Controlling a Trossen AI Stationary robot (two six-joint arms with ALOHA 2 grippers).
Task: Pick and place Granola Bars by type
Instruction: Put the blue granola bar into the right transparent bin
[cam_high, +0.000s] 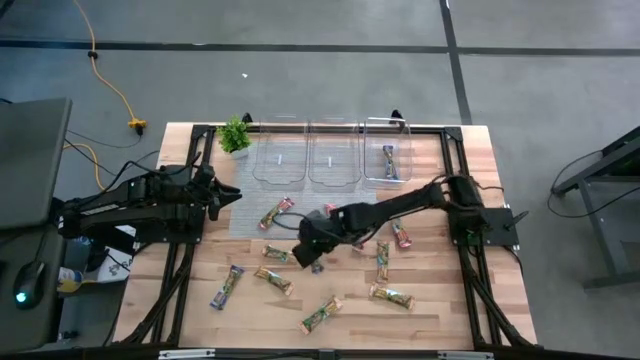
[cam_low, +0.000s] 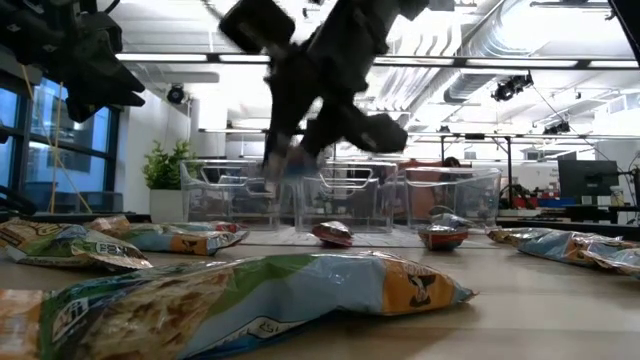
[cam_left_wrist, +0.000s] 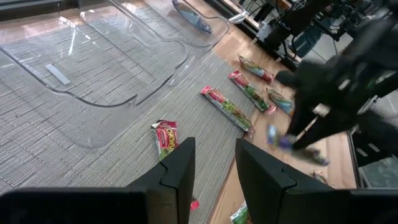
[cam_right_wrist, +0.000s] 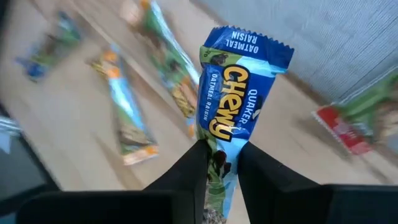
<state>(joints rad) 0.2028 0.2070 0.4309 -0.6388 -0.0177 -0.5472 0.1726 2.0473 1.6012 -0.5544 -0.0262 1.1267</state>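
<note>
1. Nearest the right wrist camera, the right gripper (cam_right_wrist: 221, 155) is clenched on the lower end of a blue bar (cam_right_wrist: 236, 87), which stands up between the two dark fingers; its wrapper reads Quaker Chewy, oatmeal raisin.
2. From above, that gripper (cam_high: 312, 250) sits over the middle of the table, and the low view shows the bar lifted clear of the wood, so I judge this pick done and the carry not yet made.
3. Around it, loose bars (cam_high: 391, 296) lie scattered over the front half of the wooden table (cam_high: 470, 310); roughly ten are unsorted.
4. Farther back, a red-wrapped bar (cam_high: 277, 212) rests on the grey mat, short of the bins.
5. At the far edge stand three clear bins (cam_high: 332, 150). Only the right bin holds anything: one blue bar (cam_high: 390, 162). The other two look empty.
6. To the far left, the left gripper (cam_high: 222, 195) waits beside the mat with its fingers apart, grasping nothing.
7. Judged overall, the sorting has barely begun; the held bar likely belongs with its blue match.
</note>
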